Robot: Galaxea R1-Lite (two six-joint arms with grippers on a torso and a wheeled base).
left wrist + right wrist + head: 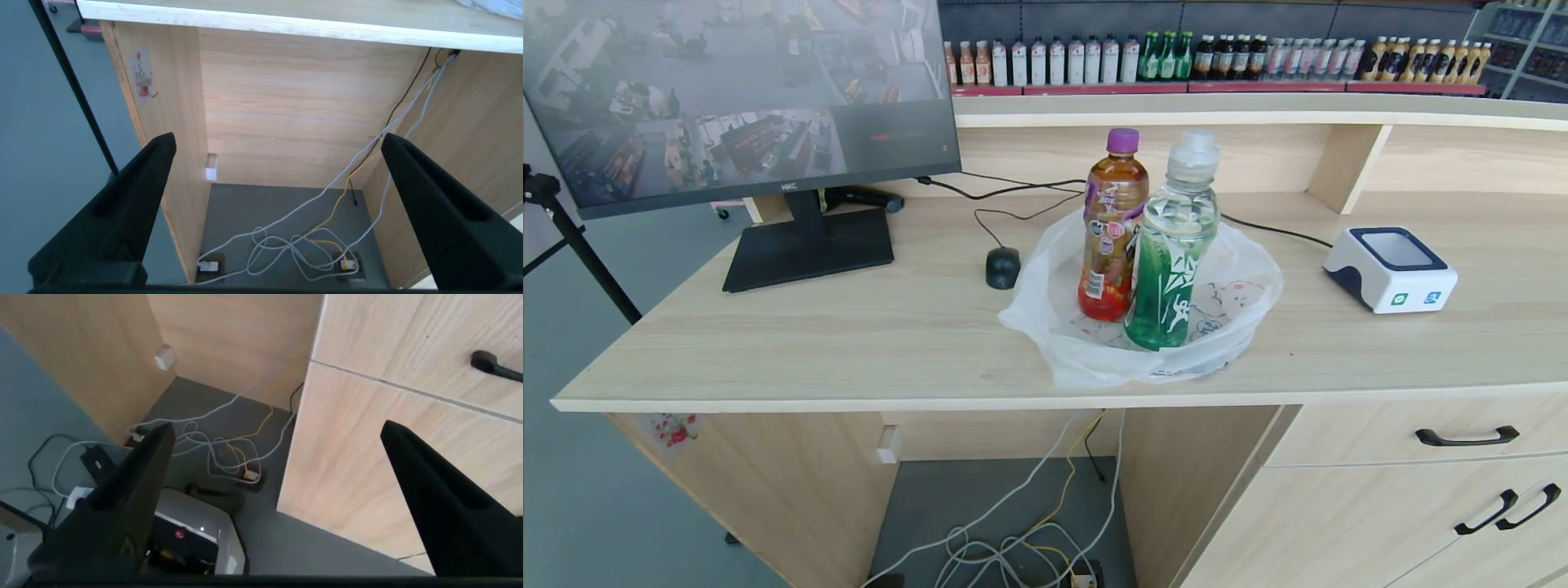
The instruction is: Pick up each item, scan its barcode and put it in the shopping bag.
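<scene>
The shopping bag (1045, 304) is sitting by the counter's (833, 343) near edge while the left gripper (278, 145) and right gripper (278, 429) are held higher, in front of that edge, fingers wide apart, empty.

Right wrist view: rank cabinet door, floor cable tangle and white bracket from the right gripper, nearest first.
1. cabinet door, in the foreground.
2. cable tangle, on the floor past the door's edge.
3. white bracket, on the far wood panel.
</scene>
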